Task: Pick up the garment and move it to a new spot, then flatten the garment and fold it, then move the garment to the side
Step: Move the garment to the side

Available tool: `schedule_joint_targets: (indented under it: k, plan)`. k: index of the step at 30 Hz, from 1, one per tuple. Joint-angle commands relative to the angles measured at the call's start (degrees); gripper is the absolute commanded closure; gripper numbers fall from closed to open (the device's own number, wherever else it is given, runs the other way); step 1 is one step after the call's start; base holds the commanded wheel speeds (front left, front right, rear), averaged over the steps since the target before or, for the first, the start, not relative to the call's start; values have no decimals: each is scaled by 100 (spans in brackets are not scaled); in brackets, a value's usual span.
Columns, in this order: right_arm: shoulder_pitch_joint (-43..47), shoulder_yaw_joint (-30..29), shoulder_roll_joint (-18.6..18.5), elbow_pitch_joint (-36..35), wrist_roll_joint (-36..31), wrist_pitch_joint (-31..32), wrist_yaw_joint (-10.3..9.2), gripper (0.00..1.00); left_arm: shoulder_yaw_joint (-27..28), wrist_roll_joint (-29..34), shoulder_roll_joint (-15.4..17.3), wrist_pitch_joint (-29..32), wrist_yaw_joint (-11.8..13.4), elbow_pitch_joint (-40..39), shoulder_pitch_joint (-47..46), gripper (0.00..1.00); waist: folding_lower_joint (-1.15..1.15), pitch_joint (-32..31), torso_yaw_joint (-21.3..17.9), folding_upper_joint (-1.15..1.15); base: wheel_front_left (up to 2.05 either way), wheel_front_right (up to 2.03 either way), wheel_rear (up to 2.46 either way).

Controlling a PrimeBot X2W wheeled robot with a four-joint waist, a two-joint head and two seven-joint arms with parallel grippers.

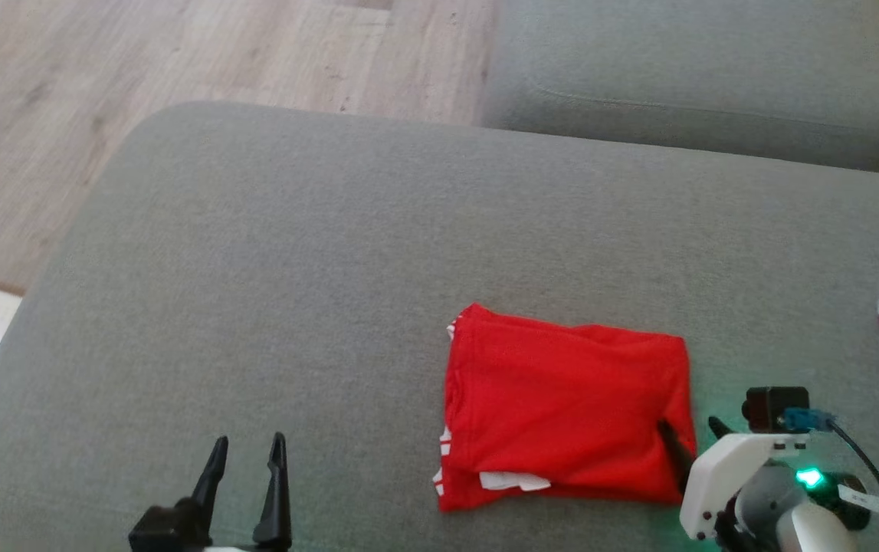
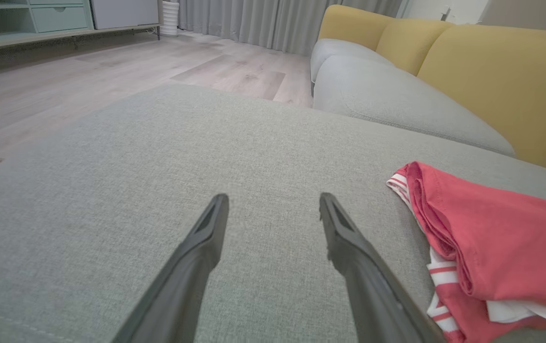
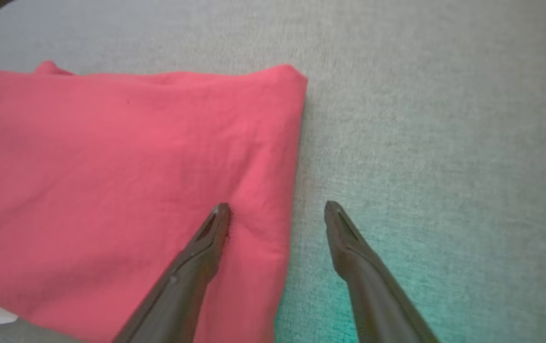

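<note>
Grey sofa cushion [image 1: 255, 268] bearing the red garment [image 1: 562, 414], already folded into a flat packet near the front edge, right gripper [image 3: 277, 206] spread across its right border, one finger over cloth, left gripper [image 1: 249, 438] spread and well apart, only the sideways move apparently left.

Grey sofa seat [image 1: 255, 253], pale wood floor [image 1: 140, 61], yellow backrests [image 2: 491, 81], grey curtains [image 2: 253, 21]
</note>
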Motion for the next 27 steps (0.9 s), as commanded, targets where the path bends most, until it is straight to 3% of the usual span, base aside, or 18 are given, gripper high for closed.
schedule_joint_targets:
  k: [1, 10, 11, 12, 13, 14, 15, 20, 27]
  plan:
    - [-320, 112, -32, -155, -24, 134, 37, 0, 222, 52, 4, -42, -30, -103, -324, 0, 0, 78, 117, 0, 0, 0, 0]
    - [-606, 227, -32, 178, 84, 709, 37, 0, 328, 107, -116, -68, -85, -55, -381, 0, 0, 320, 252, 0, 0, 0, 0]
    - [-647, 243, -32, 205, 120, 754, 37, 16, 342, 115, -129, -69, -91, -49, -384, 0, 0, 349, 233, 0, 0, 0, 0]
    - [-692, 259, -32, 235, 160, 802, 37, 50, 351, 125, -145, -71, -95, -48, -387, 0, 0, 376, 204, 0, 0, 0, 0]
    - [-743, 289, -32, 254, 201, 833, 37, 64, 355, 138, -161, -72, -100, -51, -392, 0, 0, 409, 166, 0, 0, 0, 0]
    - [-802, 314, -32, 265, 240, 849, 37, 86, 362, 151, -174, -73, -107, -50, -401, 0, 0, 445, 120, 0, 0, 0, 0]
    - [-870, 329, -32, 260, 268, 840, 37, 100, 372, 163, -185, -74, -116, -49, -412, 0, 0, 486, 60, 0, 0, 0, 0]
    - [-1224, 299, -70, 97, 264, 695, 37, 100, 428, 234, -233, -77, -157, -56, -470, 0, 0, 712, -405, 0, 0, 0, 0]
    - [-1600, 77, -428, -478, 191, 505, 37, 100, 549, 374, -239, -79, -186, -108, -613, 0, 0, 1119, -1476, 0, 0, 0, 0]
